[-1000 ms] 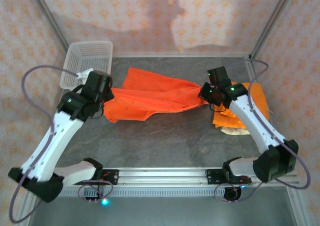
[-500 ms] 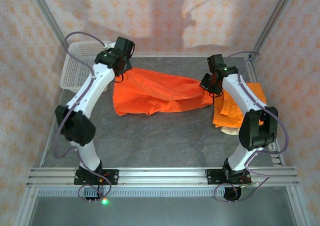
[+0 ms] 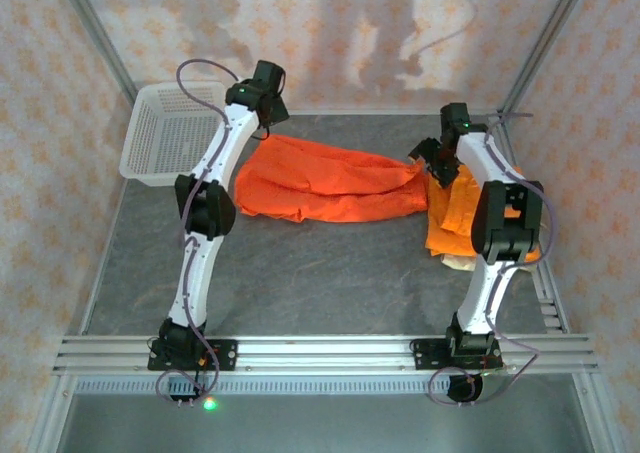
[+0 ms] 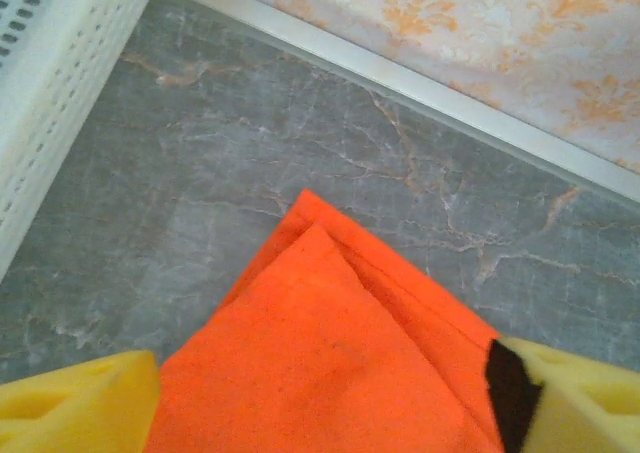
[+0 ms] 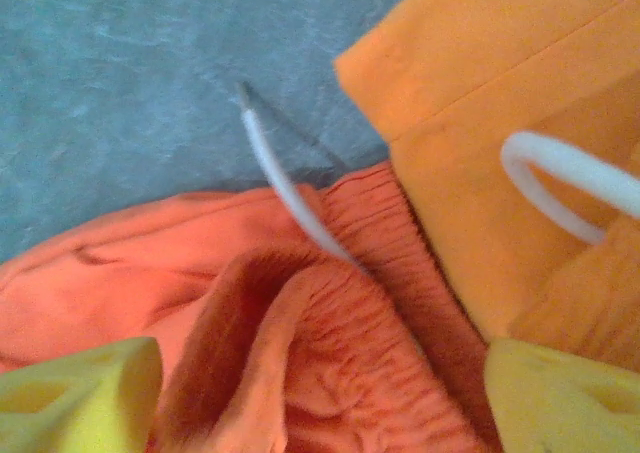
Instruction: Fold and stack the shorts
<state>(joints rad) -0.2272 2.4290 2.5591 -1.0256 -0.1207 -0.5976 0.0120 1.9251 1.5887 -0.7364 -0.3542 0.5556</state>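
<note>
A bright orange pair of shorts (image 3: 335, 185) lies stretched out flat across the back of the table. My left gripper (image 3: 268, 129) hovers over its far left corner (image 4: 330, 353). The yellow pads (image 4: 75, 408) stand wide apart, open, with the corner flat on the table between them. My right gripper (image 3: 438, 161) is over the gathered waistband (image 5: 370, 353) at the shorts' right end, open too, with a white drawstring (image 5: 290, 188) running across the cloth. A lighter orange folded pair (image 3: 455, 218) (image 5: 500, 73) lies on the right, on top of a beige pair (image 3: 462, 263).
A white mesh basket (image 3: 170, 128) (image 4: 50, 83) stands at the back left corner, close to my left arm. The back wall rail (image 4: 400, 68) runs just beyond the shorts' corner. Bare grey table (image 3: 320, 273) lies in front of the shorts.
Both arms have reached toward the back wall, carrying the orange shorts back and laying them down. Both grippers, shut on the cloth's ends before, now stand open.
</note>
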